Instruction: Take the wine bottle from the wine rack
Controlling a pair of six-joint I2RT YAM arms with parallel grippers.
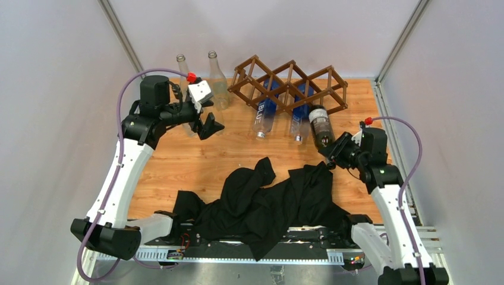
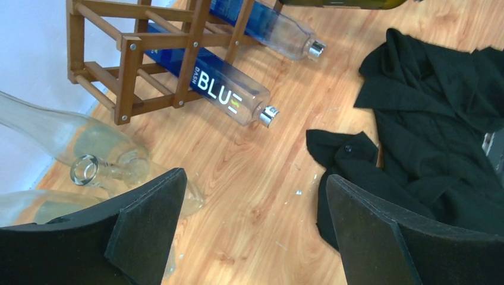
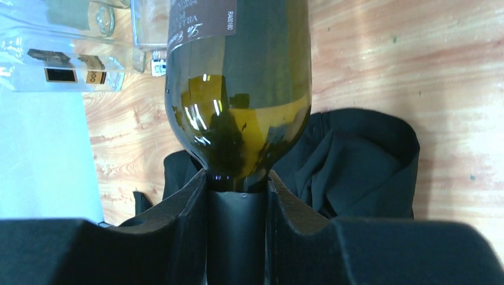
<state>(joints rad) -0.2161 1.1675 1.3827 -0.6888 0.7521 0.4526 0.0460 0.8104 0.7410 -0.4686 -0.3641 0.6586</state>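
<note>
Cloth nearest the arm bases: a black cloth lies crumpled on the table. Past it on the right, the right gripper has its fingers clamped on the neck of the wine bottle. The left gripper hangs over the left half of the table, fingers wide apart, holding nothing.

Bottle position: roughly level, neck toward my right arm, butt end at the front of the rightmost cell of the wine rack. From above I cannot tell whether the base is clear of the sticks or just inside them.

Progress, my judgement: the grasp is done. What is left is to draw the bottle fully free of the frame and set it down apart from it. Two blue-labelled bottles poke out of the lower cells; they are not my concern. Two clear glass bottles stand upright at the far left, beside the rack.

Views: the right wrist camera alone confirms the grip, a finger tight on either side of the neck below the green shoulder, but it shows none of the rack. The left wrist camera shows the rack's left end and the BLUE lettering, with only a sliver of the wine bottle at its top edge. Only the top view relates bottle to rack.
</note>
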